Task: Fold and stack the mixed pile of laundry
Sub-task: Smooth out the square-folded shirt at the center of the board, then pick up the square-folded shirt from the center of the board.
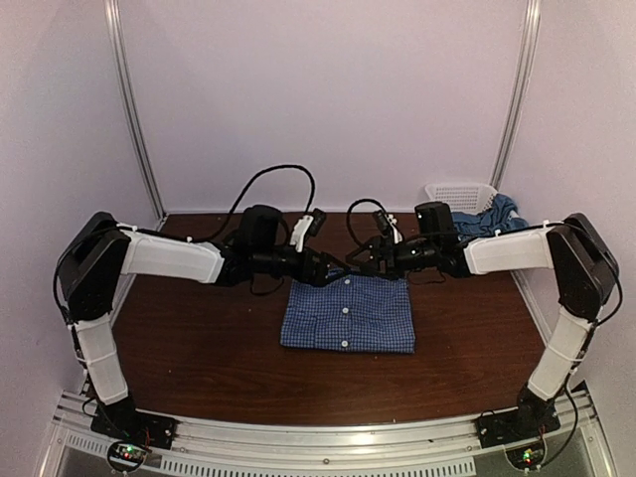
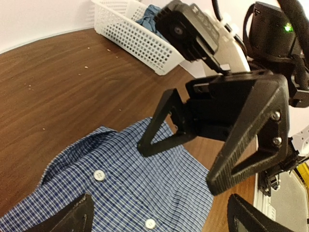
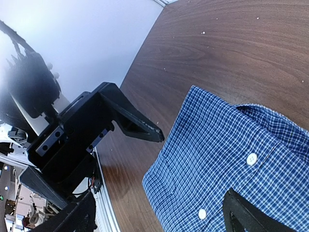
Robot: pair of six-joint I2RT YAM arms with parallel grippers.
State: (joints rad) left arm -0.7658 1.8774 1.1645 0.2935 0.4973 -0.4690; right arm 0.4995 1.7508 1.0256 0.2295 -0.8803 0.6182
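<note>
Blue-checked shirt [image 1: 348,316] lies folded mid-frame. Left tool [image 1: 336,269] and right tool [image 1: 360,261] hover spread over its collar [image 3: 270,118].

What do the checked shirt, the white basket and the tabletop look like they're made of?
Checked shirt: thin woven cloth, likely cotton, matte; it creases softly, with white buttons.
White basket: moulded plastic, slightly glossy, a stiff open lattice.
Tabletop: dark wood grain, smooth with faint sheen; solid wood or laminate, I cannot tell.
</note>
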